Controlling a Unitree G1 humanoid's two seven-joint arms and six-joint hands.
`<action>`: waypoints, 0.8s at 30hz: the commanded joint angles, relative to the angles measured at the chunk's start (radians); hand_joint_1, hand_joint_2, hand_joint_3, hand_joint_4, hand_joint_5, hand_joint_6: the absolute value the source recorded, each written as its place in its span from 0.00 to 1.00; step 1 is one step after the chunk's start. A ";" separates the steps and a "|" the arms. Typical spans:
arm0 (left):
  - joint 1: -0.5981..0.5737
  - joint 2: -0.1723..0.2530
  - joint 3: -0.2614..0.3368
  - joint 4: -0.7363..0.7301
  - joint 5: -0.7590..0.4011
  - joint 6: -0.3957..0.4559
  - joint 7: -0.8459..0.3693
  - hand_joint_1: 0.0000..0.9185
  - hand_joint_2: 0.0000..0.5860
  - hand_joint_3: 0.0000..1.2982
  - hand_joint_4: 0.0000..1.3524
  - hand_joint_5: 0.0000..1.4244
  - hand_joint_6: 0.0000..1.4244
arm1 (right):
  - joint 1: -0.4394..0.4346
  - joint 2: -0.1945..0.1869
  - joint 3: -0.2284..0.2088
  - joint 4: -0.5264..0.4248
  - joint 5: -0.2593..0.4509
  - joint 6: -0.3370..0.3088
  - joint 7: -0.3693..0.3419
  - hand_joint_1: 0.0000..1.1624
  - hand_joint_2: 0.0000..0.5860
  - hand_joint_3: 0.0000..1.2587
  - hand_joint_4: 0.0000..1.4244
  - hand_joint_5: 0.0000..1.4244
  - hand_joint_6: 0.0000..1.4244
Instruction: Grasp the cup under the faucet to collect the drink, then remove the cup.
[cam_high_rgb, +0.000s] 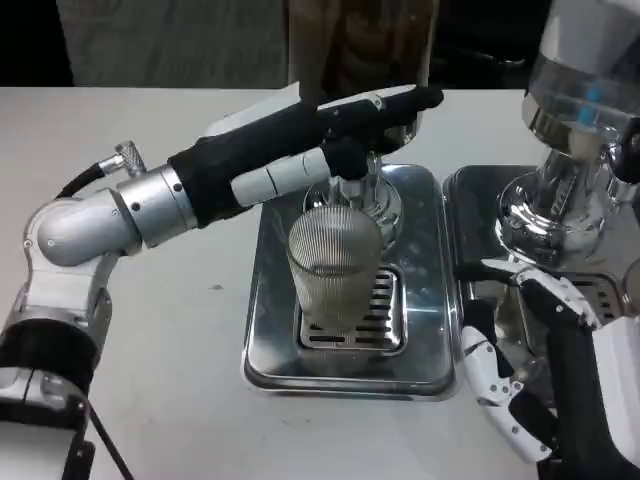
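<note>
A ribbed clear cup stands upright on the slotted grate of a steel drip tray, directly below the faucet of a dispenser of brown drink. My left hand reaches in from the left. Its fingers lie stretched over the top of the faucet handle and its thumb comes in underneath, so the handle sits between them. My right hand hovers low at the tray's right edge, fingers apart and empty, a short gap from the cup. Whether there is liquid in the cup is unclear.
A second dispenser with a shiny chrome base stands on its own steel tray at the right, just behind my right hand. The white table stretches left of the drip tray.
</note>
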 joint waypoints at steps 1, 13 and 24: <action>0.050 0.032 -0.038 0.026 0.078 -0.019 0.025 0.00 0.12 0.08 0.00 0.00 0.00 | -0.008 0.002 -0.014 -0.017 0.052 -0.011 0.033 0.35 0.82 0.36 0.25 0.20 0.13; 0.057 0.057 -0.078 0.029 0.136 -0.100 0.109 0.00 0.11 0.09 0.00 0.00 0.00 | -0.037 0.005 -0.046 -0.021 0.151 -0.003 0.113 0.38 0.74 0.30 0.22 0.19 0.16; 0.052 0.074 -0.104 0.034 0.170 -0.140 0.159 0.00 0.10 0.09 0.00 0.00 0.00 | -0.074 0.000 -0.057 -0.035 0.308 0.051 0.284 0.47 0.48 0.13 0.13 0.15 0.18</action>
